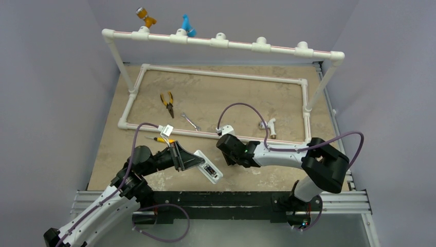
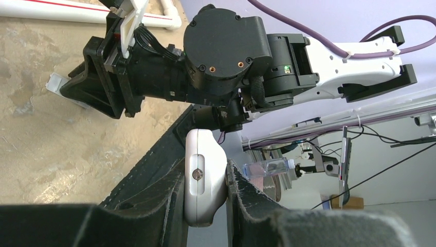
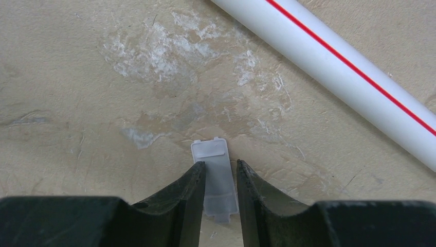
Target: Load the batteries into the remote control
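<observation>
Over the tan table (image 1: 231,98), your left gripper (image 2: 204,177) is clamping the remote control (image 2: 203,154) near the front edge; your right gripper (image 3: 221,167) is straddling the white cover (image 3: 211,149), grip unclear

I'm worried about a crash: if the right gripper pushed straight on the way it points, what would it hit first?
Most likely the small white cover piece lying between the fingers of the right gripper, then the tabletop beneath it; the remaining gap is unclear.
</observation>
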